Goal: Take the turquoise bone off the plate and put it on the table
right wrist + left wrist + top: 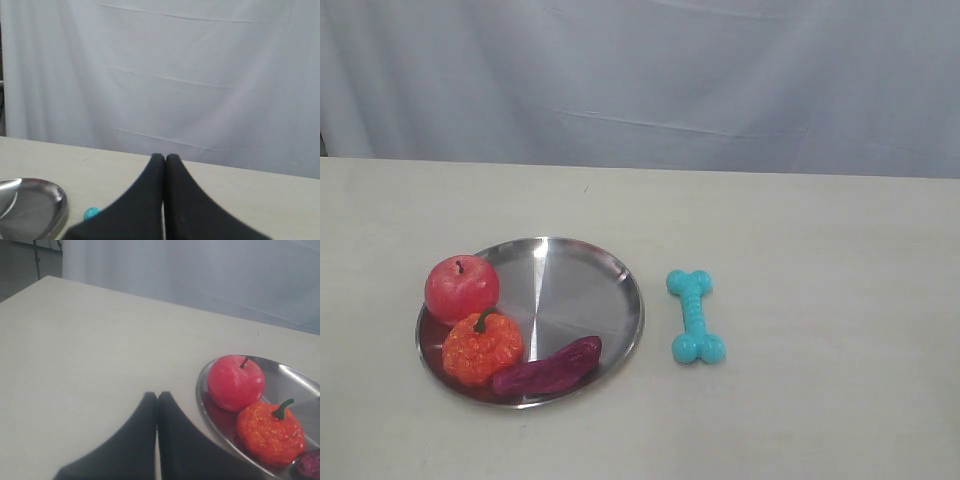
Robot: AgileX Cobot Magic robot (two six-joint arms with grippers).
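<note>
The left gripper [157, 396] and right gripper [165, 157] were pressed together, empty; the plate [585, 275] held a red apple [461, 288], orange pumpkin [482, 347] and purple yam [548, 368]; the turquoise bone [696, 316] lay on the table [820, 300] just beside it.

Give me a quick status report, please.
Left gripper and right gripper shut, empty. Turquoise bone on table, beside plate, not touching. Nothing in the way.
</note>
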